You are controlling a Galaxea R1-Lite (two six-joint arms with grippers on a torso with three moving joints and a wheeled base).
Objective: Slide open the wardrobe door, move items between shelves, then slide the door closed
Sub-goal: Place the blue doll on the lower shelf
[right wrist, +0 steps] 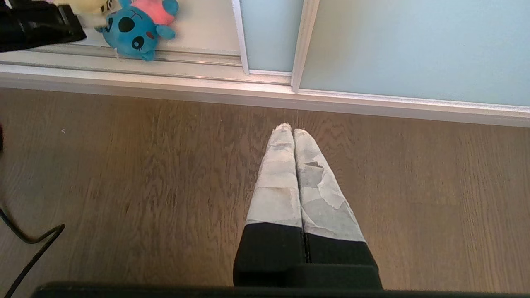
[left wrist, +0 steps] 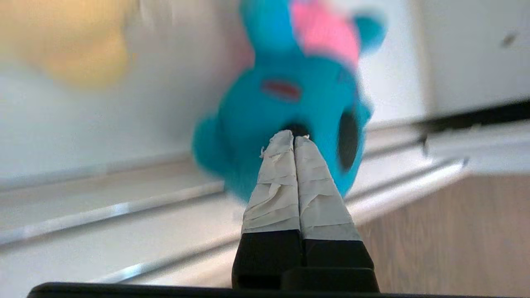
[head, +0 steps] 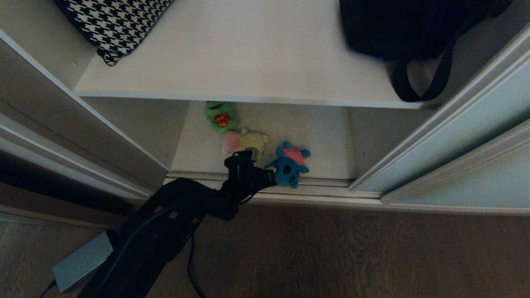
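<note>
While the blue plush toy (head: 287,169) lay at the front edge of the lower shelf (head: 323,132), against the door track (head: 314,186), the left gripper (left wrist: 293,136) sat just in front of its face with both taped fingers (left wrist: 275,182) pressed together and nothing between them. Fingertips pointed at the toy's dark patch; contact could not be confirmed from the left wrist view, which was blurred. In the head view the left gripper (head: 271,176) reached in from the floor side, just beside the toy's left flank. Behind that, the pale yellow plush toy (head: 244,141) lay close by, a green plush toy (head: 220,116) further back. Upper shelf (head: 248,70) carried a houndstooth bag (head: 114,25) and a black bag (head: 410,29). Sliding wardrobe door (head: 468,124) stood pushed to the right, opening clear. Right gripper (right wrist: 293,132) hung over the wood floor (right wrist: 124,165), well apart from the toys, fingers closed and empty.
</note>
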